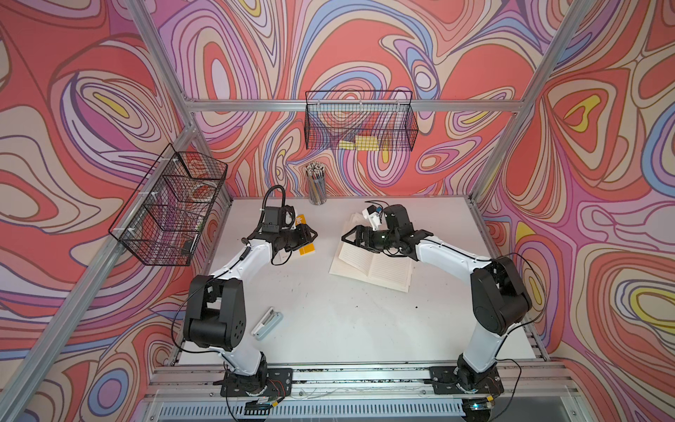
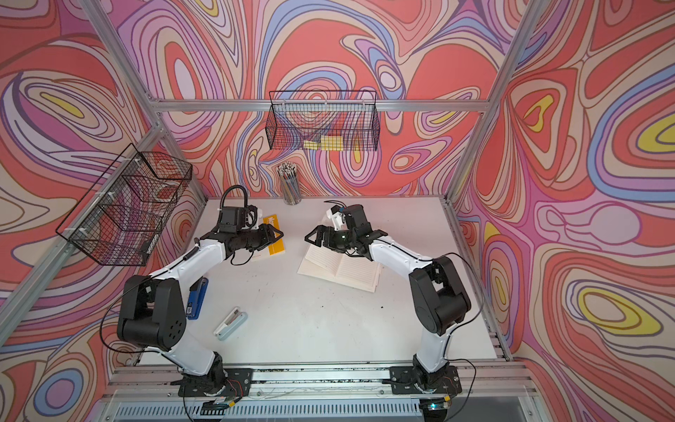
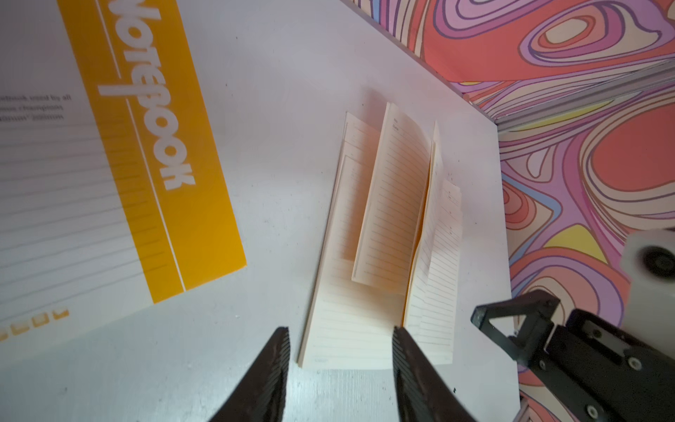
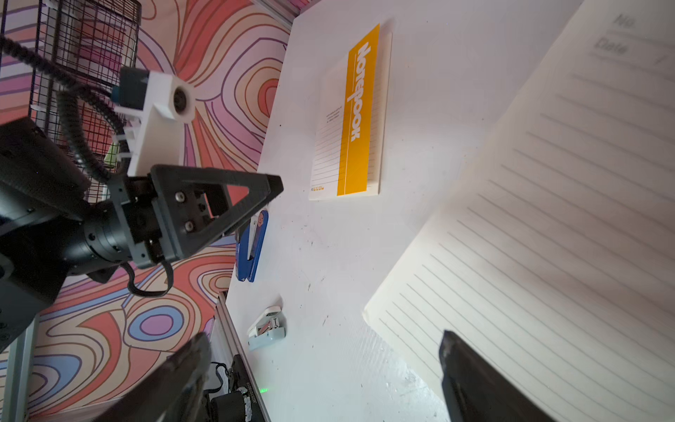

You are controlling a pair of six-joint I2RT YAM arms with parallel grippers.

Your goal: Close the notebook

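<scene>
The notebook (image 1: 372, 268) lies open on the white table (image 1: 328, 314), right of centre, its cream lined pages up and some leaves half raised (image 3: 394, 204). My right gripper (image 1: 344, 238) hovers well above its left page edge; in the right wrist view it (image 4: 325, 358) is open wide, one finger over the page (image 4: 548, 219), nothing between the fingers. My left gripper (image 1: 313, 234) is off to the left of the notebook, above a closed yellow-striped pad (image 1: 308, 251). In the left wrist view it (image 3: 341, 350) is open and holds nothing.
A cup of pencils (image 1: 317, 184) stands at the back edge. A pale blue stapler (image 1: 266, 323) lies front left and a dark blue one (image 2: 197, 297) beside the left arm. Wire baskets hang on the back wall (image 1: 359, 122) and left wall (image 1: 168, 208).
</scene>
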